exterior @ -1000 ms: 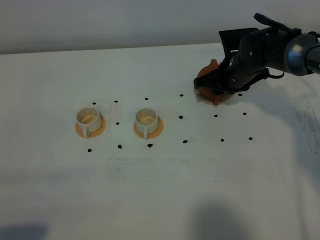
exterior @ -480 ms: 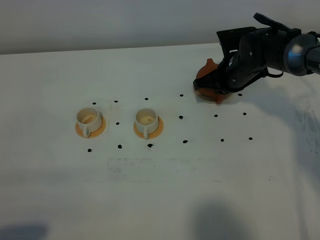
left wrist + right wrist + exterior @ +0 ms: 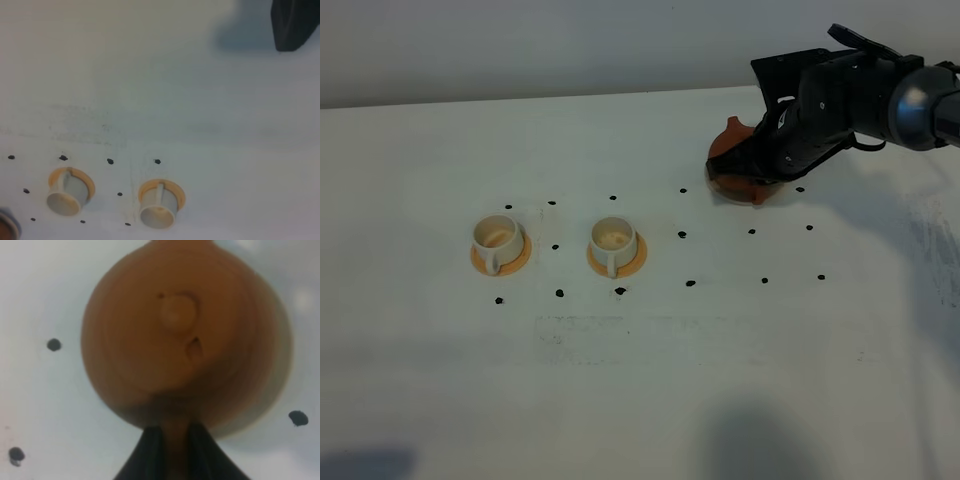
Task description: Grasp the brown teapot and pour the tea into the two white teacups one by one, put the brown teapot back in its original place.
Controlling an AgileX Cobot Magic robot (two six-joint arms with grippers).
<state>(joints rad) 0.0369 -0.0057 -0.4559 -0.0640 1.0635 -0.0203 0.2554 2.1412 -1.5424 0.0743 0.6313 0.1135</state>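
Looking from up high, the left teacup (image 3: 498, 238) and the right teacup (image 3: 612, 240) sat side by side on the left half of the white table (image 3: 640, 400). Each stood on an orange saucer (image 3: 525, 258). Small black dots (image 3: 681, 235) lay around them. Far to the right, well apart from the cups, the brown teapot (image 3: 732, 160) sat near the table's back edge. A pale coaster (image 3: 730, 197) peeked out under it, and the black right arm (image 3: 840, 100) bent over it.

The high view hid how the pot was held. The right wrist view showed it: the right gripper (image 3: 175, 455) had its two dark fingers (image 3: 150, 452) pinching the pot's handle, with the lid knob (image 3: 176, 310) on top. The left wrist view looked down on both cups. Only a dark bit of the left gripper (image 3: 295, 25) showed there, so I could not tell if it was spread or pressed together.

Between the cups and the pot the table held only dots, and the front part was wide open. Behind the pot there was little room.
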